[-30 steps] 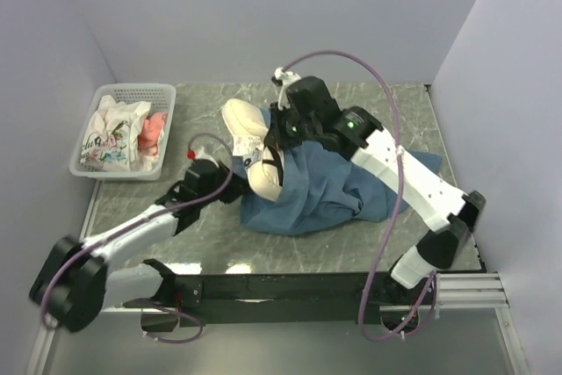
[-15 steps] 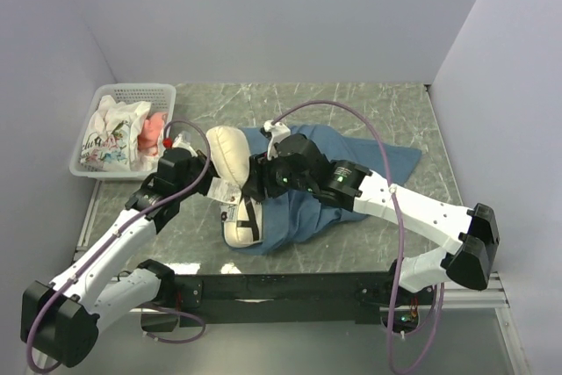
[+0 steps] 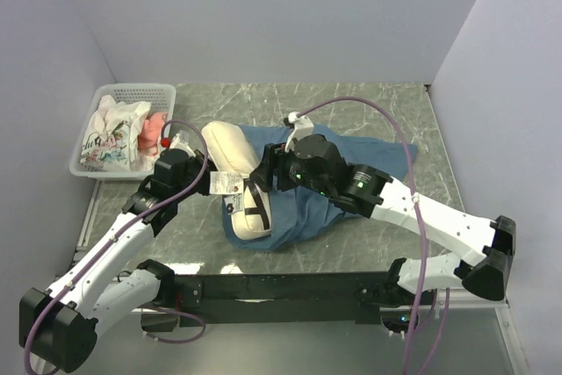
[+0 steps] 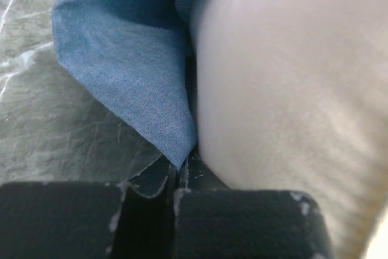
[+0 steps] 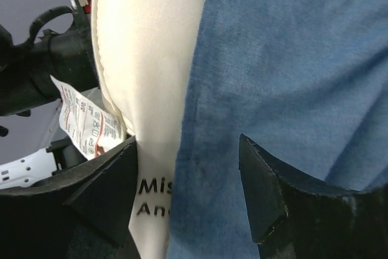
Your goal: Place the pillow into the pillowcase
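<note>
Blue pillowcase (image 4: 130, 83) edge pinched in left gripper (image 4: 177, 177); right gripper (image 5: 188, 192) spread, straddling pillow (image 5: 151, 59); label (image 5: 88, 127) rt-wrist and top

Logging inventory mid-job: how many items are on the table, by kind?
Pillow: 1
Pillowcase: 1
Basket: 1
Cloth bundles in the basket, white floral and pink: 2
Total: 5

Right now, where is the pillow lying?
In the top view, the pillow lies centre-left on the table, between both grippers, its right side against the pillowcase.
</note>
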You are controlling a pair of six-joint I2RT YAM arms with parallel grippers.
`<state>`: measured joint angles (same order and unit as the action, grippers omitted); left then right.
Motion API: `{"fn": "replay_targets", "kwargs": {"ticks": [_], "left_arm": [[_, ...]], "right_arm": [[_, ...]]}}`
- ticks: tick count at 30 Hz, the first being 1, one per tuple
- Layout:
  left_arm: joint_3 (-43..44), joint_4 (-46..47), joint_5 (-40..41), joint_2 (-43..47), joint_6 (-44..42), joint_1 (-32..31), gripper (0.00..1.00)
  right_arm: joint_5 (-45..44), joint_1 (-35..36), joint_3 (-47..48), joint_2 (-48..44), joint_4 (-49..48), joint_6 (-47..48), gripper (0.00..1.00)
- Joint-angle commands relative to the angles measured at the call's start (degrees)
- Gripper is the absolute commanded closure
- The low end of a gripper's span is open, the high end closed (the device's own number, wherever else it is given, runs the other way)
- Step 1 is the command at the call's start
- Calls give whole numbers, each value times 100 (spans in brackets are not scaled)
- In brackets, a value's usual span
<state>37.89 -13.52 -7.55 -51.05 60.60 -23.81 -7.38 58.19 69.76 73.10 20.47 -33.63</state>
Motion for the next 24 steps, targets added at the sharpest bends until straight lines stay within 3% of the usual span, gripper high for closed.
{"fn": "replay_targets", "kwargs": {"ticks": [1,8,17,24], "left_arm": [[79,649,70,113,4,26,99],[17,701,87,183,49,35,99],[113,631,70,200,-13,35,99],[280,447,105,253,-83,35,99]], "right_arm": [[-344,-63,-234,-401,-201,-3,28],[-686,-63,-208,-411,27,-39,27],[-520,78,222,-94,186,216,27],[-1133,131,592,231,791,313,29]]}}
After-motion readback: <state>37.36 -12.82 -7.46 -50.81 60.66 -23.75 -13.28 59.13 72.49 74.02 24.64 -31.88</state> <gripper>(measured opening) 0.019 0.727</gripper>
